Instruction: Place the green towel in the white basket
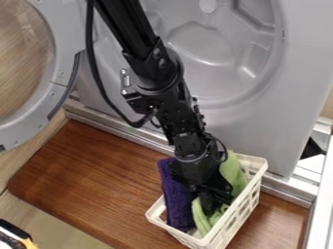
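1. The gripper (211, 200) points down into the white basket (224, 232), right against the green towel (233, 175). Whether it is holding the cloth yet cannot be told, since the arm (175, 112) and the dark wrist cover the contact.
2. The towel lies within the basket, bunched, with folds on both sides of the gripper; the purple cloth (174, 194) lies beside it. The grasp looks nearly done, and the step in hand is probably closing on the cloth before the lift.
3. To do it well, the gripper should let the towel rest on whatever lies beneath before opening, rather than drop it from above.
4. It should move sideways as little as possible, as the basket wall and the purple cloth leave little room.
5. The lift should be slow and straight up. A sideways pull could drag a fold out, lift the purple cloth or tip the light-looking basket on the worktop (91, 180).
6. The towel's far end reaches up near the rim; if it proves to catch there, a gentle inward nudge would free it.
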Action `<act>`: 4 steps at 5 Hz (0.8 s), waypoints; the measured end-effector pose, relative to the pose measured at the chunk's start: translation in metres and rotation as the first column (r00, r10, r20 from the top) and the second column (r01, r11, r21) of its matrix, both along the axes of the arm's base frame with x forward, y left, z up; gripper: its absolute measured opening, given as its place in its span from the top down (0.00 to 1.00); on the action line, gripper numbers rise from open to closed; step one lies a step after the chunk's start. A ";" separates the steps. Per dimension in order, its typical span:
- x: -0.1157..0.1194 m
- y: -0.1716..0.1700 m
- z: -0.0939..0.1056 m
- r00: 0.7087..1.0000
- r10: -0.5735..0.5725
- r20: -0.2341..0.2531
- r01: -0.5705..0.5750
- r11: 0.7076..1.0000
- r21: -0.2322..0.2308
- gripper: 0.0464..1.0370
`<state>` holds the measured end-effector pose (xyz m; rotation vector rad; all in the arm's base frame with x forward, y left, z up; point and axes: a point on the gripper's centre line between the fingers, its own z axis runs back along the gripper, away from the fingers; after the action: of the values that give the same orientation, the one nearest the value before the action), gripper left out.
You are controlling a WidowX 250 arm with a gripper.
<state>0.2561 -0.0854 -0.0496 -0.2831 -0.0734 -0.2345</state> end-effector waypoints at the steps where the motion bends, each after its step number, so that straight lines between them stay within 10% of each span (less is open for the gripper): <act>1: -0.004 -0.003 0.003 1.000 -0.015 -0.006 0.015 1.000 0.005 0.42; 2: -0.004 -0.004 0.015 1.000 -0.017 0.013 0.017 1.000 -0.005 0.15; 4: 0.003 0.002 0.055 0.997 0.010 0.076 -0.007 0.999 -0.037 0.03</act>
<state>0.2588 -0.0830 0.0057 -0.3107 -0.1545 -0.2353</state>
